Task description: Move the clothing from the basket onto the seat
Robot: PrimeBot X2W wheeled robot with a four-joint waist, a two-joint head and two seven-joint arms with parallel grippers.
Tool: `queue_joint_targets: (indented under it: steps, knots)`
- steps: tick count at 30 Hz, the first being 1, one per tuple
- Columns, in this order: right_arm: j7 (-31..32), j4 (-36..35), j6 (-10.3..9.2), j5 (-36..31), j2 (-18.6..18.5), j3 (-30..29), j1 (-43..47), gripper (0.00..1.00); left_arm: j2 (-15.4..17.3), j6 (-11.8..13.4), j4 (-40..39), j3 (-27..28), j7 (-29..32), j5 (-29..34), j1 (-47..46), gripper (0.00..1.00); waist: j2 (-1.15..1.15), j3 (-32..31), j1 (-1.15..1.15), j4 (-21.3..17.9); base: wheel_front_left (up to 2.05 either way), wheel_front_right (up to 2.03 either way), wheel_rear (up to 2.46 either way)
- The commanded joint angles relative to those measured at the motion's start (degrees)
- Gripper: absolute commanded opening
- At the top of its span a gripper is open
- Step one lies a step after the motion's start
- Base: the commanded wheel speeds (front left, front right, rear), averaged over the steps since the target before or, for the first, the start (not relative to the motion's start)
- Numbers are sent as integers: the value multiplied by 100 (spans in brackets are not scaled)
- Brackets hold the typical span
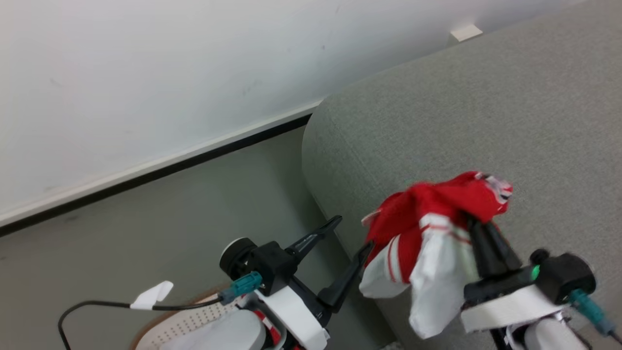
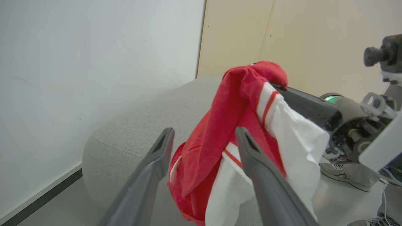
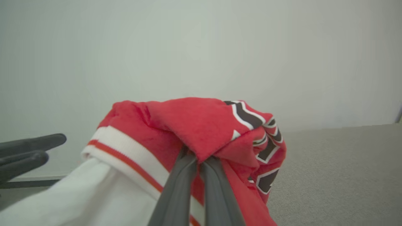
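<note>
A bunched red garment with white panels and stripes (image 1: 427, 228) hangs above the grey seat (image 1: 486, 112), held up by my right gripper (image 1: 478, 226), which is shut on its folds. From the right wrist, the fingers (image 3: 176, 191) vanish into the clothing (image 3: 194, 125), whose black-and-white lettering shows on the right side. My left gripper (image 1: 352, 238) stands open just left of the garment, beside the seat's rounded corner. In the left wrist view its fingers (image 2: 150, 169) frame the hanging clothing (image 2: 229, 125). A part of the basket (image 1: 189, 325) peeks out at the bottom, under my left arm.
A pale wall (image 1: 170, 73) with a dark skirting strip runs behind the seat. Grey-green floor (image 1: 170, 223) lies left of the seat. A black cable with a white tag (image 1: 153, 295) trails by the basket. A person's shoe (image 2: 345, 174) rests on the floor beyond my right arm.
</note>
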Motion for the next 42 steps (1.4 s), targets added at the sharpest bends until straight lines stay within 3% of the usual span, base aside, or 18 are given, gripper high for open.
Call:
queue_joint_targets:
  steps: [1, 8, 18, 24, 30, 37, 42]
  knots:
    - [-12, -54, -12, 155, 15, -77, -133, 0, 57, -2, -15, 4, -3, 67, -24, 100, 0, 98, 0, 32, 0, 0, 0]
    - [-12, -44, -12, 416, -50, -655, -1088, 0, 301, -32, -328, -113, 99, 146, -273, 100, 0, 818, 0, 261, 0, 0, 0]
    - [-12, 586, -13, 390, -850, -1424, -2890, 0, 837, -40, -990, -156, 398, 193, -717, 100, 0, 2040, 0, 861, 0, 0, 0]
    - [77, 1536, -13, 98, -1421, -1908, -3748, 0, 1023, -45, -1223, -139, 436, 204, -961, 100, 0, 2580, 0, 1244, 0, 0, 0]
    - [420, 2696, -13, -478, -1762, -2237, -4136, 0, 1110, -47, -1254, -99, 353, 137, -1094, 100, 0, 2909, 0, 1576, 0, 0, 0]
    - [1106, 3987, -13, -1203, -2010, -2559, -4237, 0, 1190, -37, -1149, -48, 216, 46, -1078, 100, 0, 3082, 0, 1915, 0, 0, 0]
    - [1324, 4431, -13, -1640, -2007, -2857, -4314, 0, 1103, -37, -1031, -2, 112, -59, -998, 100, 0, 2932, 0, 2024, 0, 0, 0]
